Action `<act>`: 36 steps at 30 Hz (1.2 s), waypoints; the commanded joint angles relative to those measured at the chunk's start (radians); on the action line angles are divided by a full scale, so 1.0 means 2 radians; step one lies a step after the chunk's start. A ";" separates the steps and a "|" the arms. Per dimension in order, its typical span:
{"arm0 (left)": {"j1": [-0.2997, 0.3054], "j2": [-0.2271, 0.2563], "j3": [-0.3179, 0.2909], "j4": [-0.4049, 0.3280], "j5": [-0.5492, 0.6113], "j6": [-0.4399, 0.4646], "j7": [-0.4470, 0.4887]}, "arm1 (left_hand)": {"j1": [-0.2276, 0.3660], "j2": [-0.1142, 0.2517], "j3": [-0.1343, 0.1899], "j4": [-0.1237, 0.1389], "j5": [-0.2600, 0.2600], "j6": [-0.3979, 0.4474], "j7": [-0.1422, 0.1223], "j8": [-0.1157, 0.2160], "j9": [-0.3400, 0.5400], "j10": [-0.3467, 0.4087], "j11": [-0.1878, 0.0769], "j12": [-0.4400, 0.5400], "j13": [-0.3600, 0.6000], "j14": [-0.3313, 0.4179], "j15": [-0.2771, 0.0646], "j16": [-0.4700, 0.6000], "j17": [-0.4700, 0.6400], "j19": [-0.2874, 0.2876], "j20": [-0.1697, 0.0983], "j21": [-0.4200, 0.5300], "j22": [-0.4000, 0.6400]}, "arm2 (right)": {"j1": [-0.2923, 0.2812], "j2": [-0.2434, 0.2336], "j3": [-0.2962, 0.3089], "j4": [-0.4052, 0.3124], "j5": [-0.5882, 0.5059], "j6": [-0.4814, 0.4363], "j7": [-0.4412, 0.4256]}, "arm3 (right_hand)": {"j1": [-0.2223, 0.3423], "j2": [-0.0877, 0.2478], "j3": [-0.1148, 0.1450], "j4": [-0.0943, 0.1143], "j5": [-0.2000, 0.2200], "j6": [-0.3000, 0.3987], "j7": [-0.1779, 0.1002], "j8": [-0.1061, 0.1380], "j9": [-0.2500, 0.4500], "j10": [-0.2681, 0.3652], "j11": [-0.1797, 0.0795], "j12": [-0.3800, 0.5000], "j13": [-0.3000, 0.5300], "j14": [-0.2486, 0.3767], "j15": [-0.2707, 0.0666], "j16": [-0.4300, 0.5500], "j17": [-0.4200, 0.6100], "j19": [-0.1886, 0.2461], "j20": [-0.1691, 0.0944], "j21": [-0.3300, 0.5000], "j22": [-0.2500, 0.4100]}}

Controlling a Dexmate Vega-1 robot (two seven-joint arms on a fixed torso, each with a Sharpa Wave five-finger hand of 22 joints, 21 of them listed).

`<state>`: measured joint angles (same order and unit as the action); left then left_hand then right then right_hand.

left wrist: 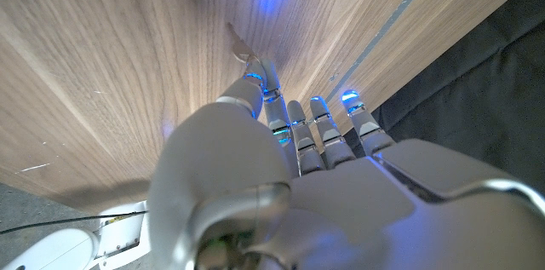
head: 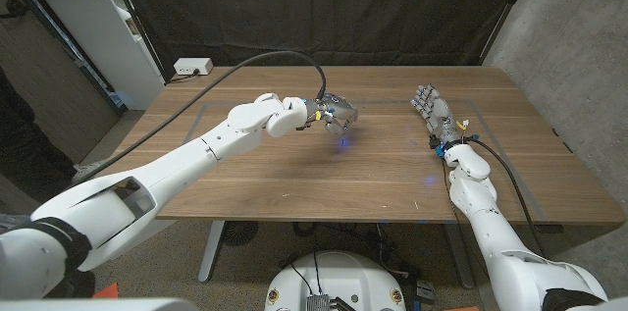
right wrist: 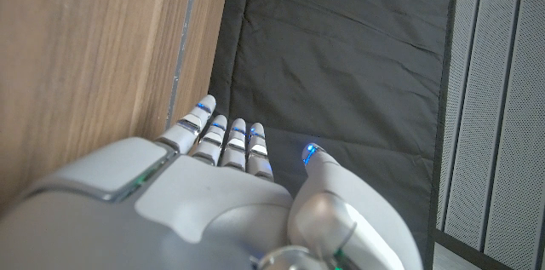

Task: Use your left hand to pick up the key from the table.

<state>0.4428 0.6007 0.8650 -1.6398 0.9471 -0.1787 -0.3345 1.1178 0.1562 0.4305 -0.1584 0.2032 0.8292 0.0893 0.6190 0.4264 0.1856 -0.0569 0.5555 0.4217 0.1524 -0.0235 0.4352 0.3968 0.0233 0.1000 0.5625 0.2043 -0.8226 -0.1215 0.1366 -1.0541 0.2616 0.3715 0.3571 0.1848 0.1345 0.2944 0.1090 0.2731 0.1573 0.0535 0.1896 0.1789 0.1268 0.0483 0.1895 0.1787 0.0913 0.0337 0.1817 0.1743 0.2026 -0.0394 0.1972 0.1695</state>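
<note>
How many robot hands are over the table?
2. The left hand is over the middle of the table, fingers closed on a small key. The right hand waits near the table's right side, fingers held straight, holding nothing.

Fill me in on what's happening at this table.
The robot is holding a key above the wooden table with its left hand. That hand is out over the middle of the table, and in the left wrist view its fingertips are closed on the key. The right hand waits near the table's right side, holding nothing.
</note>
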 commanded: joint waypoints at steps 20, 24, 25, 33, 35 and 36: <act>0.040 0.024 -0.035 -0.040 0.011 0.007 0.042 | 0.003 0.000 0.008 -0.001 0.001 0.023 -0.013 0.012 0.014 0.018 -0.007 0.010 0.000 0.014 -0.009 -0.002 0.002 0.006 -0.009 0.008 0.002 | -0.021 -0.006 -0.017 -0.039 -0.005 -0.019 -0.023 | -0.002 0.000 0.005 -0.001 -0.003 0.004 -0.001 0.000 0.002 0.002 0.001 0.000 0.003 0.003 -0.001 0.003 0.002 -0.001 -0.011 -0.001 0.002; 0.043 0.025 -0.039 -0.043 0.012 0.010 0.047 | 0.003 0.000 0.009 -0.001 0.001 0.023 -0.013 0.012 0.015 0.021 -0.007 0.011 0.000 0.015 -0.009 -0.003 0.001 0.006 -0.009 0.009 0.002 | -0.022 -0.006 -0.018 -0.039 -0.005 -0.020 -0.024 | -0.002 0.000 0.005 -0.001 -0.003 0.003 -0.001 0.000 0.002 0.003 0.000 0.000 0.003 0.004 -0.001 0.003 0.002 -0.001 -0.011 -0.001 0.002; 0.043 0.025 -0.041 -0.043 0.012 0.011 0.048 | 0.003 0.000 0.009 -0.001 0.001 0.023 -0.013 0.013 0.015 0.021 -0.008 0.011 0.000 0.015 -0.009 -0.003 0.002 0.006 -0.009 0.009 0.002 | -0.023 -0.006 -0.018 -0.039 -0.006 -0.020 -0.024 | -0.002 0.000 0.006 -0.002 -0.003 0.003 -0.001 0.000 0.002 0.003 0.000 0.000 0.003 0.004 -0.001 0.003 0.002 -0.001 -0.011 -0.001 0.002; 0.045 0.026 -0.046 -0.050 0.018 0.017 0.056 | 0.004 0.000 0.010 -0.002 0.001 0.024 -0.012 0.013 0.016 0.023 -0.011 0.012 0.000 0.017 -0.010 -0.003 0.002 0.006 -0.010 0.010 0.001 | -0.028 -0.007 -0.019 -0.050 -0.005 -0.021 -0.028 | -0.002 0.000 0.006 -0.002 -0.003 0.003 -0.001 0.000 0.002 0.003 0.000 0.000 0.003 0.004 -0.001 0.003 0.002 -0.001 -0.011 -0.001 0.002; 0.046 0.026 -0.047 -0.052 0.018 0.019 0.058 | 0.004 0.000 0.011 -0.002 0.001 0.024 -0.012 0.013 0.015 0.024 -0.010 0.013 0.000 0.017 -0.010 -0.003 0.002 0.006 -0.010 0.011 0.001 | -0.030 -0.007 -0.019 -0.052 -0.004 -0.021 -0.028 | -0.002 0.000 0.006 -0.002 -0.003 0.003 -0.001 0.000 0.002 0.002 0.000 0.000 0.003 0.004 -0.001 0.003 0.002 -0.001 -0.011 -0.001 0.002; 0.046 0.026 -0.048 -0.054 0.019 0.020 0.057 | 0.004 -0.001 0.010 -0.002 0.001 0.024 -0.012 0.013 0.015 0.024 -0.011 0.013 0.000 0.018 -0.010 -0.003 0.002 0.006 -0.010 0.011 0.001 | -0.030 -0.007 -0.019 -0.053 -0.004 -0.021 -0.029 | -0.002 0.000 0.006 -0.002 -0.003 0.003 -0.001 0.000 0.002 0.002 0.001 0.000 0.003 0.004 -0.001 0.003 0.002 -0.001 -0.011 -0.001 0.002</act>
<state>0.5264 0.6487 0.7843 -1.7274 0.9744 -0.1551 -0.2363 1.1198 0.1451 0.4427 -0.1626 0.1980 0.8363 0.0964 0.6190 0.4270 0.2265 -0.0768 0.5769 0.4220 0.1774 -0.0387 0.4352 0.3966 0.0352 0.0800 0.5770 0.2047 -0.8704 -0.1333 0.1018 -1.1405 0.2517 0.3323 0.3075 0.1848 0.1345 0.2984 0.1050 0.2732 0.1573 0.0535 0.1896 0.1789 0.1267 0.0482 0.1896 0.1787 0.0912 0.0336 0.1817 0.1743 0.2026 -0.0393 0.1972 0.1695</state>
